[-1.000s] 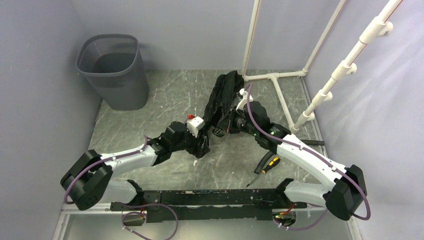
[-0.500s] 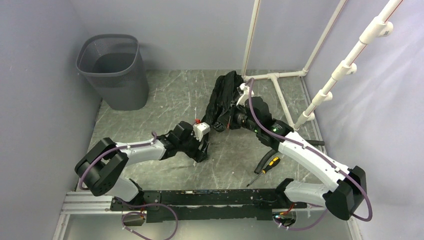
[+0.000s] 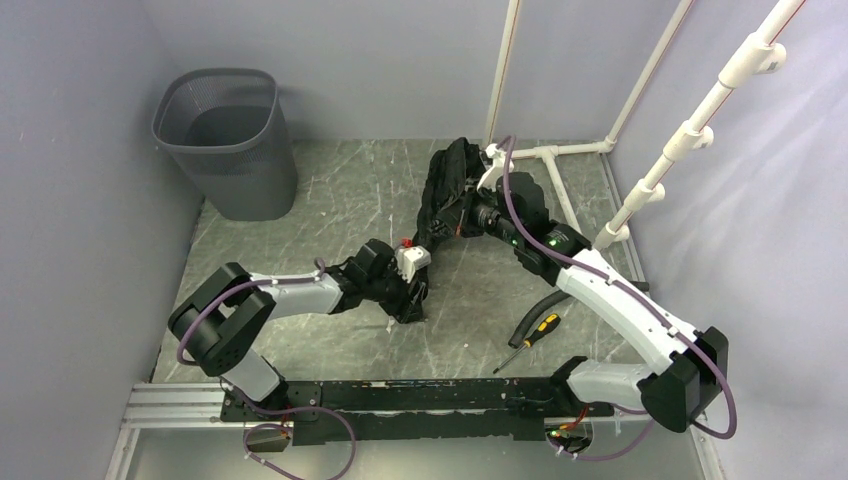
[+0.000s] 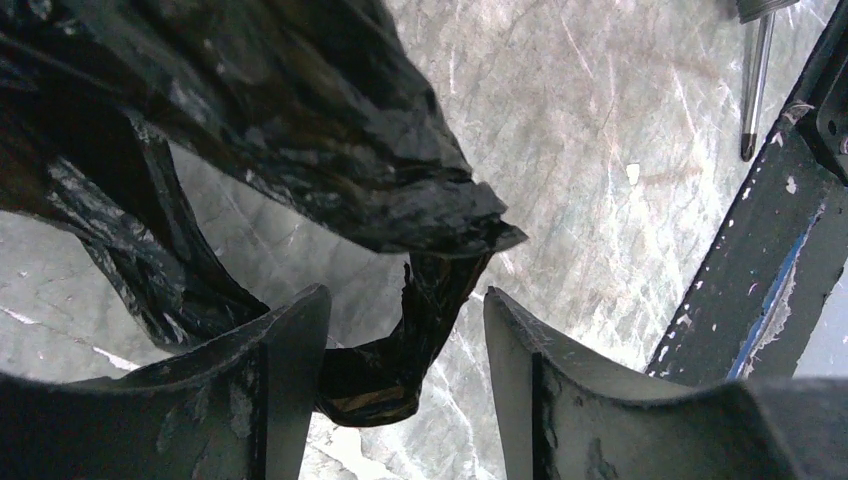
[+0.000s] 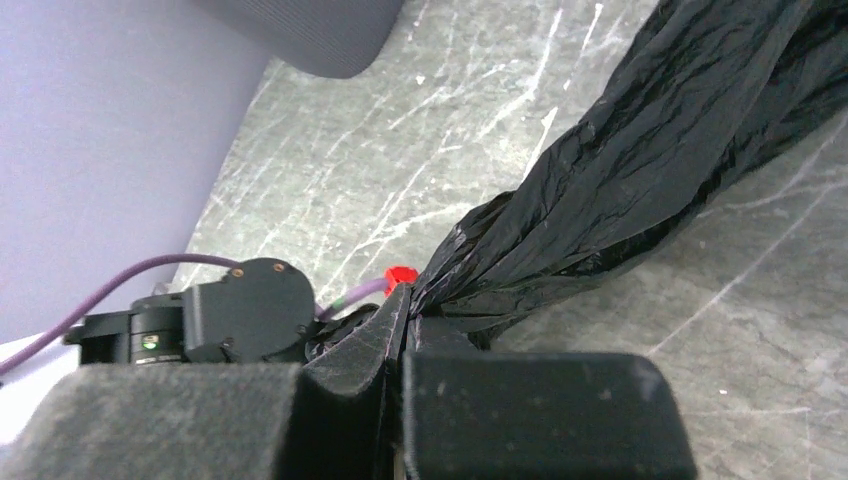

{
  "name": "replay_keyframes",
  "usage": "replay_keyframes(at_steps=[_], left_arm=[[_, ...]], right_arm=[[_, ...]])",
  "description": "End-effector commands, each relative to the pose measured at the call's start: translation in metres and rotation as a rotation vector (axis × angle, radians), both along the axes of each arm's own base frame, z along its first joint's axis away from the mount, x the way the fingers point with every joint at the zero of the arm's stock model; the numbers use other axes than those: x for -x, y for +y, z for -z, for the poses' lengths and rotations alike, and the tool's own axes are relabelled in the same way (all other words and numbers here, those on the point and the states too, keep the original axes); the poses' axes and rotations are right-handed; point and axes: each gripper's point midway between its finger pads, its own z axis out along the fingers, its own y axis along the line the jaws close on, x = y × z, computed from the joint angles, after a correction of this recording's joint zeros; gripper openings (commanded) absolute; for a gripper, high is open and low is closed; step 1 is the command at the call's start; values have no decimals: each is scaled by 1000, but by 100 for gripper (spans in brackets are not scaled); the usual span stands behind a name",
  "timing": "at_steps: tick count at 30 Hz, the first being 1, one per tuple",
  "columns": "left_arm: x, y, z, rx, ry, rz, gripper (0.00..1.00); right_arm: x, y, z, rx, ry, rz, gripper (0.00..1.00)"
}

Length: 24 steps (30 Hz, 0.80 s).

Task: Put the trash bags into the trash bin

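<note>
Swung in closer than a second ago, left pincer (image 4: 402, 305) part open and empty, tail of the thin crinkly black plastic trash bag (image 4: 300, 120) hanging between its tips, stretched long-ways up toward the shut right pincer (image 5: 405, 310) pinching it.

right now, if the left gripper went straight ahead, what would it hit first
The crumpled end of the trash bag, hanging between the open fingers of the left gripper; the table lies behind it, depth unclear.

Left claw (image 4: 405, 300) jaws apart; trash bag (image 4: 300, 110) tail hangs between them, above marbled table (image 4: 600, 150).
</note>
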Motion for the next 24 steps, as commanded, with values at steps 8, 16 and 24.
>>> replay_keyframes(at_steps=[8,16,24], left_arm=[[-17,-41,-48,220,-116,-7,33],[-19,-39,-98,414,-206,-89,3],[-4,-19,-161,500,-275,-111,3]], right_arm=[[14,9,-38,-104,-68,-103,3],[36,-11,20,-65,47,-57,7],[61,-38,99,26,198,8,16]])
